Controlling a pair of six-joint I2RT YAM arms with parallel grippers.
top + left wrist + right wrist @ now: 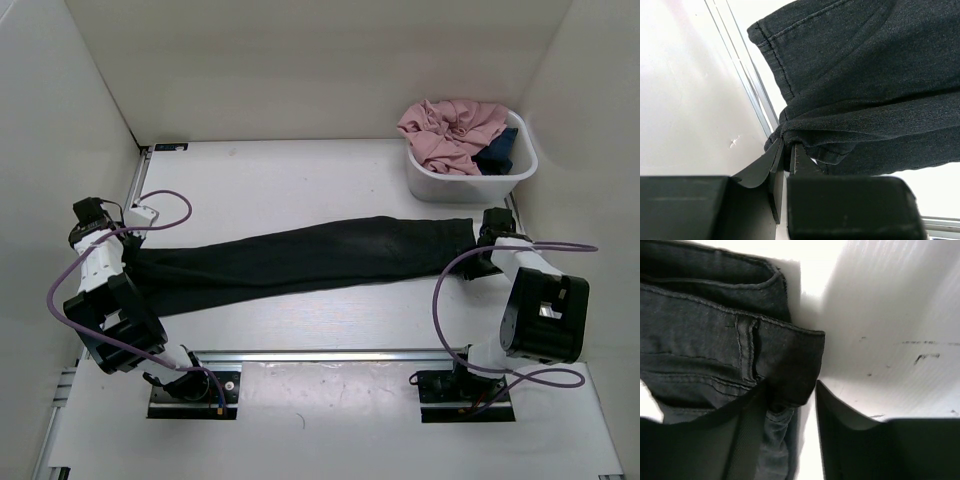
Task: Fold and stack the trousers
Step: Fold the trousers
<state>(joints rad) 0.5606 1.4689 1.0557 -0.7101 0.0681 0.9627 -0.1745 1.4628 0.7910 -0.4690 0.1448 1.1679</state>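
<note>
Claws, two. Left claw (787,150): pinches shut on a bunched fold of the trousers (300,260), close to the stitched leg hem. Right claw (790,385): stands part open, waistband corner between the fingers (855,450), resting against one and clear of the other, white table showing through the gap; no clamp on the cloth.

Trousers, one pair: stretched across the table (300,170) from claw to claw, partly lifted in a raised fold at the left claw, hem end at the left, waistband end at the right, near the tub but apart from it. Black, soft, faintly flecked weave; double-stitched hem; belt loop and seamed waistband visible in the right wrist view.

Tub (470,185), one: white, round-cornered, at the far right of the table. Holds one pink garment (450,130), crumpled and heaped above the rim, and one blue garment (498,152), mostly buried, shape hard to make out.

Cables (436,300), two: purple, one looping off each arm.

Hidden or cut off: from above, both sets of fingertips masked by wrists and cloth; in each wrist view, only one end of the trousers in frame.
</note>
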